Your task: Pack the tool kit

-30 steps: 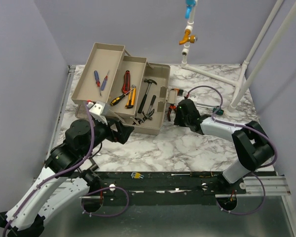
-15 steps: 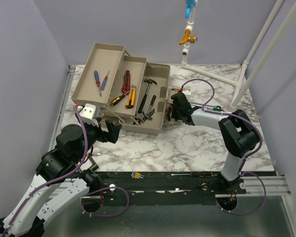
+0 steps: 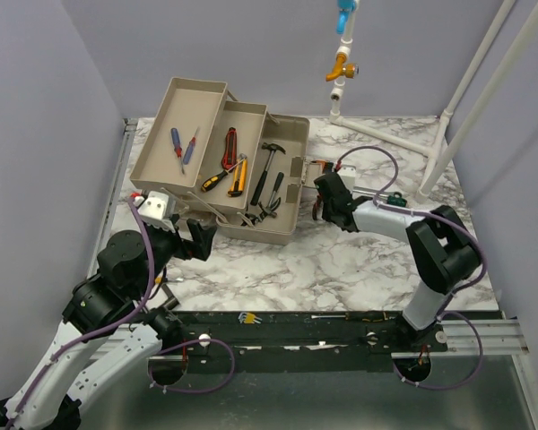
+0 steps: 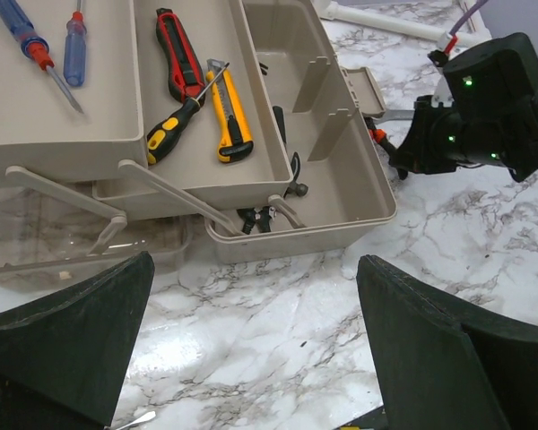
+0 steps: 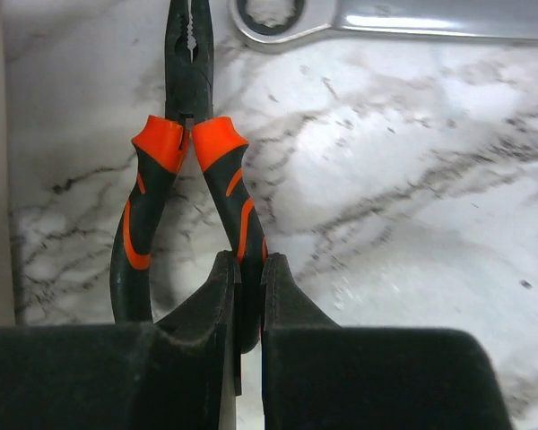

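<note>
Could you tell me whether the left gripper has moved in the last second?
Yes, the left gripper drew back leftward, away from the toolbox.

Glossy marble-look table (image 3: 341,260), matt beige plastic toolbox (image 3: 271,235), pliers (image 5: 222,148) w/ rubbery grips.

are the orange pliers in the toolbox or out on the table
Out. The pliers lie on the marble table beside the toolbox, the right gripper shut on one handle.
</note>
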